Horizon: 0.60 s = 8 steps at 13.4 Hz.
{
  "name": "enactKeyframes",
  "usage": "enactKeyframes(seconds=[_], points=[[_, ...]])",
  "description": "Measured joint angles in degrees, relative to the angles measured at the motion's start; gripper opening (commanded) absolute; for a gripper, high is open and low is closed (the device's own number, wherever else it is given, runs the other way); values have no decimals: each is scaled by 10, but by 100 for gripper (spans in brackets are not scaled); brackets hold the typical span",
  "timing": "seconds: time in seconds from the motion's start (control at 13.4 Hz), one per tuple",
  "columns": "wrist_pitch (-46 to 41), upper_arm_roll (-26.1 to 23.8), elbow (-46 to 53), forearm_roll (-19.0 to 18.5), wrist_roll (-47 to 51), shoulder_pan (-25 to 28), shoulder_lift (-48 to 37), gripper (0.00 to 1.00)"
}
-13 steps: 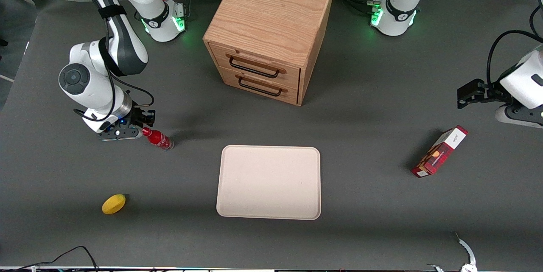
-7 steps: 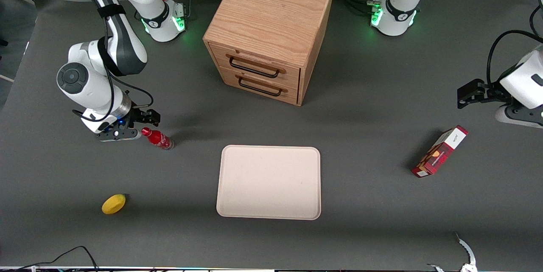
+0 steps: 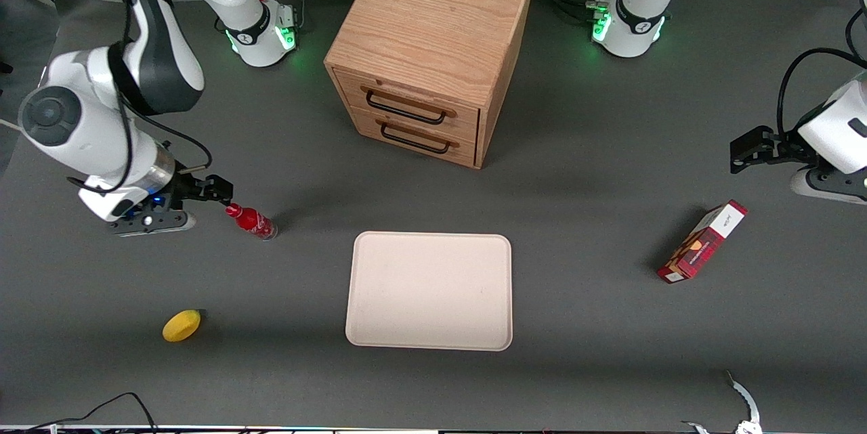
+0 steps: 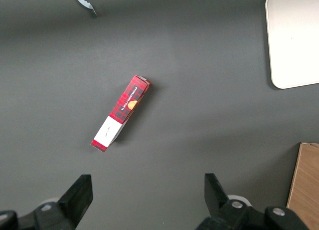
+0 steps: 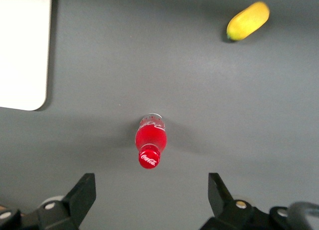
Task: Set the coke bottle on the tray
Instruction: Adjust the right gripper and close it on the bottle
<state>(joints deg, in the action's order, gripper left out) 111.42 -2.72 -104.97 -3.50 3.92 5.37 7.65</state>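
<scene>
Above the bench, the end effector hangs wide open and empty at the upright coke bottle's ten o'clock; a low approach risks toppling it away from the tray.

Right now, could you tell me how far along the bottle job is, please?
Nothing is finished. The coke bottle stands on the table, apart from the tray, which holds nothing. The tool is open above the bottle's cap, not gripping. Grasping, carrying and placing remain.

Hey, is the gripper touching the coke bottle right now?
Apart. In the right wrist view the coke bottle stands on bare table between the open gripper fingers, with clear gaps either side.
</scene>
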Motion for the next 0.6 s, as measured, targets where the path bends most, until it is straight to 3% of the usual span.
enactKeyframes(seconds=[0.3, 0.6], points=[[-44, -1, 57, 0, -14, 1, 19, 100], [-27, -1, 31, 0, -17, 0, 28, 100]])
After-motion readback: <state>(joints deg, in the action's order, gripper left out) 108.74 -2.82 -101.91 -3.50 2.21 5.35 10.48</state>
